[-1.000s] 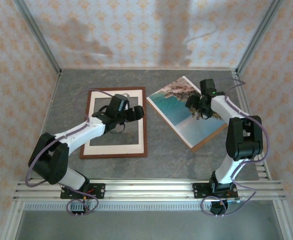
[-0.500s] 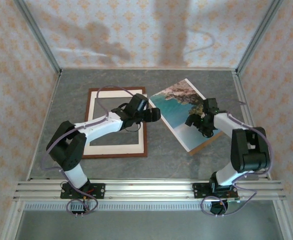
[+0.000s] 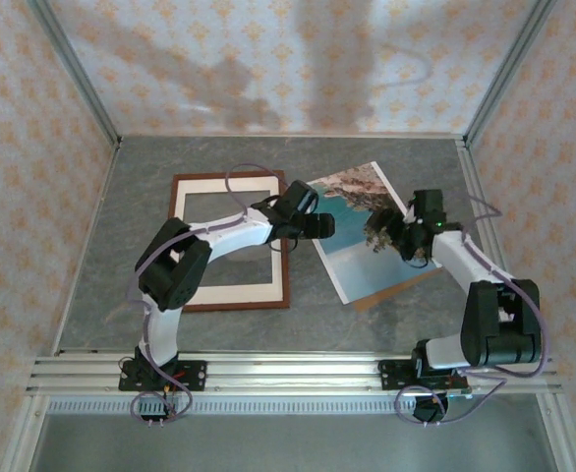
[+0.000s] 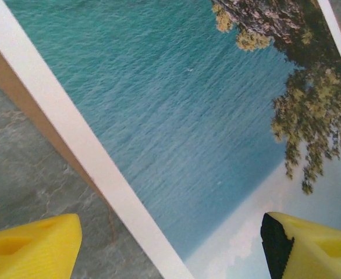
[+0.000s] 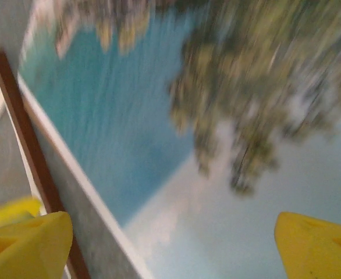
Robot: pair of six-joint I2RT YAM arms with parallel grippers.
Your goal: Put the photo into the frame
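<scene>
Now the left gripper (image 3: 325,225) and right gripper (image 3: 391,236) hover, jaws released, over the large cream-bordered coast photo (image 3: 357,261), which lies on the grey tabletop (image 3: 170,157) just right of the thin reddish-brown wooden frame (image 3: 231,300). It is probably best to grip the near border and square the corners before lowering.

The frame (image 3: 229,306) lies flat on the left half of the table (image 3: 327,329), its sides square to the table's edges. The photo (image 3: 357,265) lies flat to the frame's right, turned askew. Its left border is just beside the frame's right rail, with a thin strip of table between them. The left gripper (image 3: 324,226) hangs above the photo's left border, one finger over the table and one over the print. The right gripper (image 3: 381,236) hangs over the photo's right part.
</scene>
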